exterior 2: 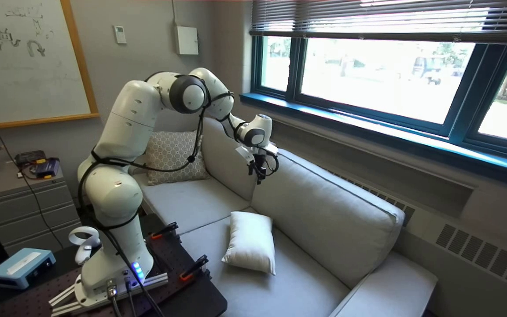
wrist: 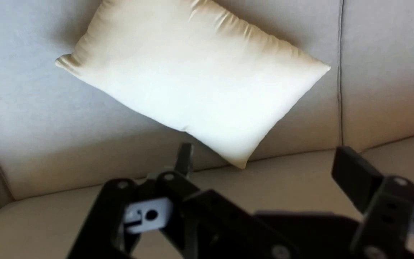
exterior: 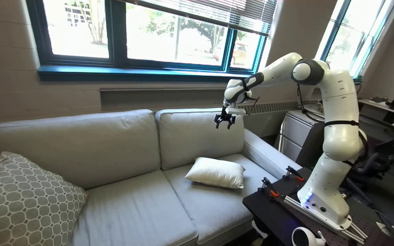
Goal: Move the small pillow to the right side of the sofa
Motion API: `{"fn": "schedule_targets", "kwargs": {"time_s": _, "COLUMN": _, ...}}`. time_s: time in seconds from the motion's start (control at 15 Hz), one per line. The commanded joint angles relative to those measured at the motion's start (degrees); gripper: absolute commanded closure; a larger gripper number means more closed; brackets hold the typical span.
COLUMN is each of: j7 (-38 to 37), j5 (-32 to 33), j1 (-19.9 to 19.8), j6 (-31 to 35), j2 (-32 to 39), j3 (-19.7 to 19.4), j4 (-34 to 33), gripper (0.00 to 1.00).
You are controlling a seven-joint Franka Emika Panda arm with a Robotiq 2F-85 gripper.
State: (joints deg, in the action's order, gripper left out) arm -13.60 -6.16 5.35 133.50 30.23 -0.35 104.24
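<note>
Sm. pillow (exterior: 215, 173): on the sofa (exterior: 132, 212), lying on the seat cushion betw. the seat seam (wrist: 339, 79) and the padded armrest (exterior: 267, 155), i.e. the seat next to the table (exterior: 262, 204); set askew, its sides parallel to neither seam nor back.
Edge at seam: one pillow corner pts at it, just beside, w/ a thin strip of seat fabric betw. (wrist view).
Edge at back: another corner laps the line where seat meets back cushion (exterior: 200, 136) in wrist view; can't tell if they touch.
Cropped edge: top of wrist view cuts off part of the pillow's far side.
Room twd armrest: broader strip of seat fabric than at the seam, best seen in wrist view.
Room twd seat front: fabric runs on from pillow to front edge; table corner hides part of that edge in both exterior views.
Patt. cushion (exterior: 29, 201): lattice print, at opp. end of sofa, well apart from sm. pillow; wide run of seat betw. the two.
Gripper (exterior: 223, 125): fingers (wrist: 356, 178) spread wide, pts down, hangs in air higher than the pillow, well apart from it; back cushion behind it in an ext. view.
Robot arm (exterior 2: 121, 114): base on table, bends up and out over the sofa.
Clamps (exterior 2: 194, 269): two, blk w/ orange, on table edge facing the sofa.
Window sill (exterior: 142, 74): blue ledge, higher than the sofa back.
</note>
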Motion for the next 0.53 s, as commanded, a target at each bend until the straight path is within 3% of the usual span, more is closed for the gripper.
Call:
{"fn": "schedule_targets", "kwargs": {"time_s": 0.0, "j7": -4.50, "j5": -0.04, "j1": 2.64, "j6": -1.93, "j2": 13.36, "j3": 1.04, "j4": -12.23, "gripper": 0.00}}
{"fn": "schedule_targets", "kwargs": {"time_s": 0.47, "j7": -13.49, "j5": 4.01, "j1": 12.18, "j6": 0.12, "j2": 36.02, "j3": -2.19, "j4": -31.37, "gripper": 0.00}}
